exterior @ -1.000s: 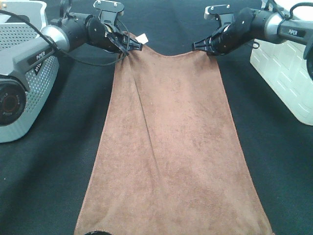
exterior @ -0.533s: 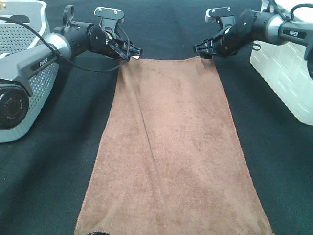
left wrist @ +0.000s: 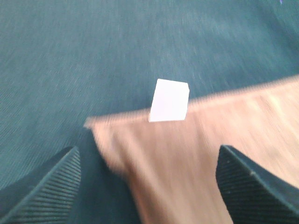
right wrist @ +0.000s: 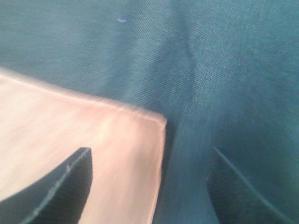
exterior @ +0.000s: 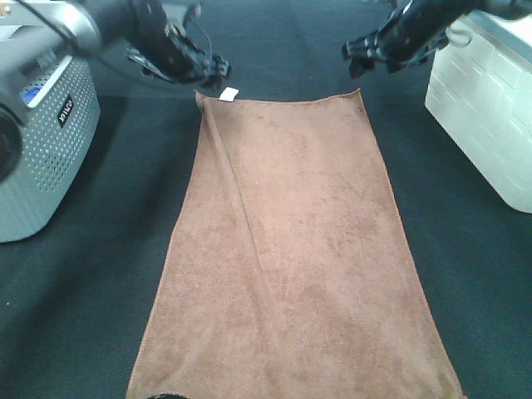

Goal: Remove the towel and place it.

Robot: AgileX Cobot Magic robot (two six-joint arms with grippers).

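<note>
Since the towel lies spread flat and lengthwise on the bench, its white tag at the far left corner, the placing looks essentially done. Both pincers are empty with jaws spread wide: the left pincer hangs just above the tagged corner, the right pincer just beyond the other far corner, neither touching cloth. What seems left is only clearing the arms away, and perhaps smoothing the long crease down the towel's left side. A dark, matte fabric covers the bench; a grey perforated basket stands at the left, a white crate at the right, both well apart from the towel.
</note>
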